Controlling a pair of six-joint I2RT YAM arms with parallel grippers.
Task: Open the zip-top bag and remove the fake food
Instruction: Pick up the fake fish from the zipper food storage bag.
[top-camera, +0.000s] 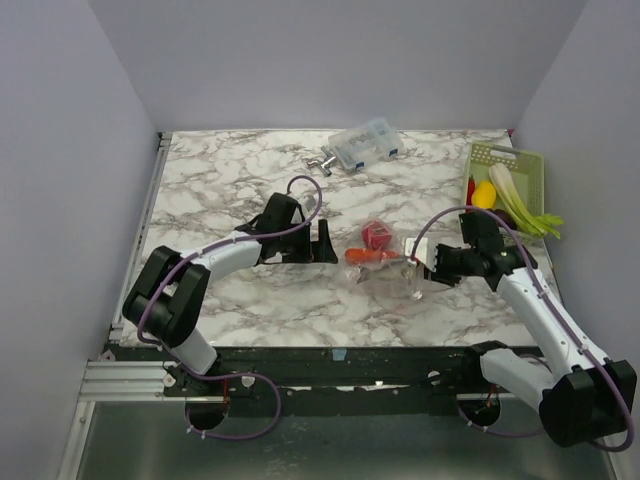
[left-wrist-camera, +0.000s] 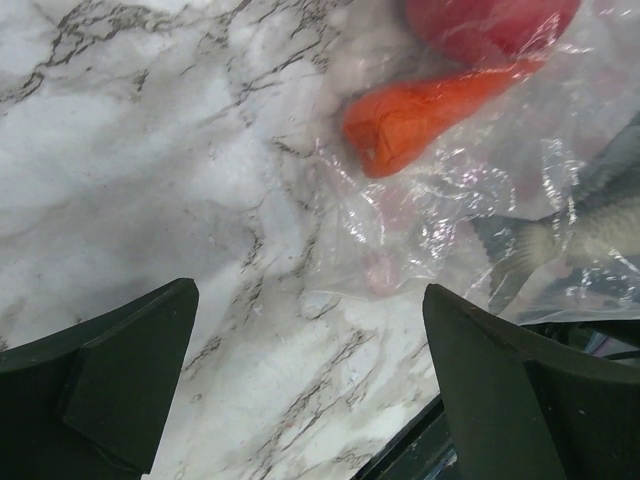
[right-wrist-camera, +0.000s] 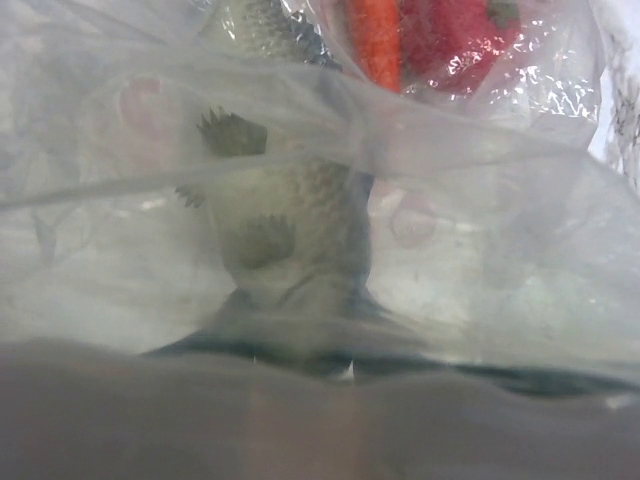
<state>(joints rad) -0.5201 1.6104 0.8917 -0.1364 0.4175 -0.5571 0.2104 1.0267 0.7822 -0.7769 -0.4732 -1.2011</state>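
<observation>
Can't make out any readable text here, nothing on the zip-top bag (top-camera: 392, 268), the clear box (top-camera: 365, 146) or the green basket (top-camera: 524, 166).

The marble-patterned table (top-camera: 230, 180) carries a clear zip-top bag (top-camera: 390, 268) near its middle, a clear plastic box (top-camera: 365, 145) and metal fitting (top-camera: 320, 160) at the far edge, and a green basket (top-camera: 510, 165) far right.

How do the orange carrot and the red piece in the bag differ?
The orange plastic carrot is long and tapered; the red plastic piece is rounder. The carrot is plain orange; the red piece has a green top. The carrot lies nearer the arm bases. Both sit inside the clear crinkly zip-top bag.
</observation>
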